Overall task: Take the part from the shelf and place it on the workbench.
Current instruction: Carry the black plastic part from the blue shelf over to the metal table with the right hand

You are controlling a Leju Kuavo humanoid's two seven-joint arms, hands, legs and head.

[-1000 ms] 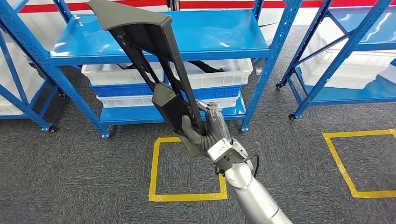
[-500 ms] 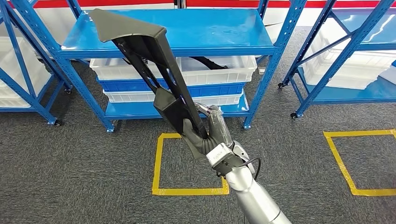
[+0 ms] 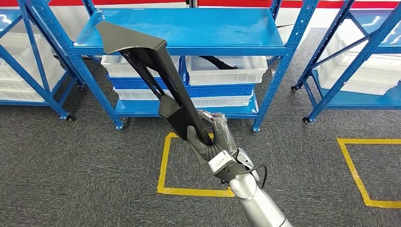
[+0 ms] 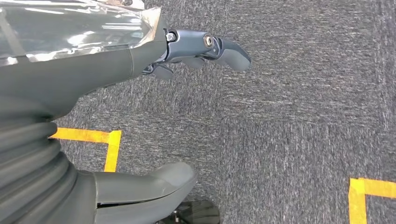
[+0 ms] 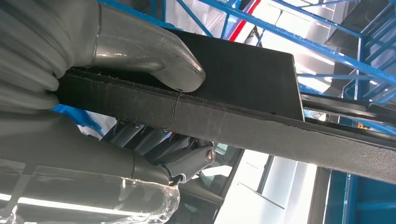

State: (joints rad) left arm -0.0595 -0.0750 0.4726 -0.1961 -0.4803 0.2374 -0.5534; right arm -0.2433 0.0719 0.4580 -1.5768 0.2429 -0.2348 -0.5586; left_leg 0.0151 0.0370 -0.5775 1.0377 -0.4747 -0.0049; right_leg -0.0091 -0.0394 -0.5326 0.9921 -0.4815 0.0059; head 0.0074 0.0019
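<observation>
The part (image 3: 156,80), a long black moulded piece with a flat wedge-shaped head, is off the shelf (image 3: 189,30) and carried in the air in front of it, its head level with the shelf's top deck and its lower end down over the yellow floor square (image 3: 163,161) in front of the shelf. Right hand (image 3: 205,139) grasps the part near its lower end; in the right wrist view the thumb (image 5: 149,53) presses on one face and the darker fingers (image 5: 159,142) wrap the other, so the hold is at one end only. Left hand (image 4: 140,121) hangs over grey carpet, holding nothing, thumb and fingers apart. White bins (image 3: 222,71) sit on the shelf's lower decks, behind the part. No table in view. Risk, as judged: long overhang above the grip gives leverage, so the part could pivot or slip in the hand during a turn; the raised head sits near the shelf's front edge and blue upright (image 3: 97,94) and could clip them if the robot swings round too close.
</observation>
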